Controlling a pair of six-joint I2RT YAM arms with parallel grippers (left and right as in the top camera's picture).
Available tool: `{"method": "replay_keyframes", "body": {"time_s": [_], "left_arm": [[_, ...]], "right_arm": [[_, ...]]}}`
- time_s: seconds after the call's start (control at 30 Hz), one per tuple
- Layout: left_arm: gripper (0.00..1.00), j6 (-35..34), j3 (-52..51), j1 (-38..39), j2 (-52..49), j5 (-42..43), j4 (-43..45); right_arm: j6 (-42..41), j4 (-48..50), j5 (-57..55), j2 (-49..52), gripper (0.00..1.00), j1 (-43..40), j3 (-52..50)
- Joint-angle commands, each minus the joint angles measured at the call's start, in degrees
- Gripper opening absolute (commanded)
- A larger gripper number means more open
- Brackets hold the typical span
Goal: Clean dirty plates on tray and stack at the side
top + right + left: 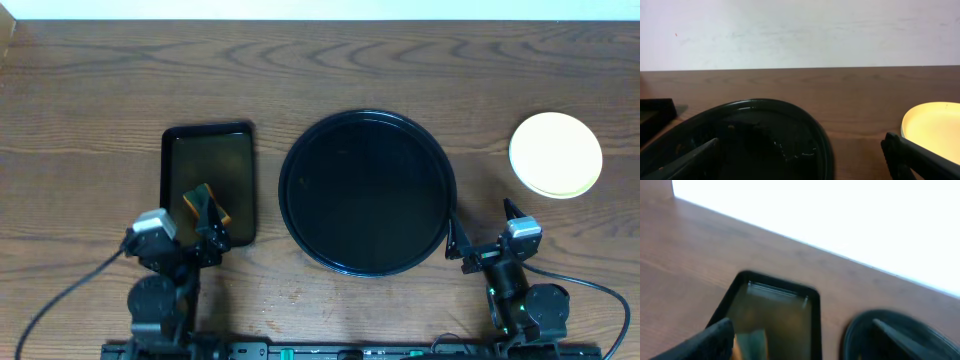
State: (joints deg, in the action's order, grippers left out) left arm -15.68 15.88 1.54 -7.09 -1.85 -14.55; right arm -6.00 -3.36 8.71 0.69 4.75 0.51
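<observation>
A dark brown, wood-grained surface (400, 70) ran back to a plain white wall (800, 30) at its far edge, under soft, even light.

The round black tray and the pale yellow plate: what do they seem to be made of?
The round tray looks like hard plastic, perhaps lacquered: glossy black, with reflections on its surface in the right wrist view. The yellow plate looks like matte plastic or melamine, possibly ceramic: smooth, even colour, no sharp glare.

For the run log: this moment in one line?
tray: no plates | plates: right of tray | left end effector: open | right end effector: open
</observation>
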Motion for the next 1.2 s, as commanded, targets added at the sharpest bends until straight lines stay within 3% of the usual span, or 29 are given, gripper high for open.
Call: {"method": "replay_keyframes", "body": {"time_s": [0.0,0.23,1.17], "left_arm": [[0.86,-2.8,-5.8,-0.3,6.5,-0.8,4.1],[0.86,-5.8,-15.8,-0.1,7.0,-0.7,10.6],[0.86,-5.2,-15.6,1.1,6.9,-0.8,10.8]], "right_arm": [[0.5,-0.1,-0.3,-0.3,0.99,0.5,-0.2],[0.5,-0.1,-0.3,-0.3,0.99,0.5,-0.2],[0.5,-0.1,-0.3,-0.3,0.99,0.5,-0.2]]}}
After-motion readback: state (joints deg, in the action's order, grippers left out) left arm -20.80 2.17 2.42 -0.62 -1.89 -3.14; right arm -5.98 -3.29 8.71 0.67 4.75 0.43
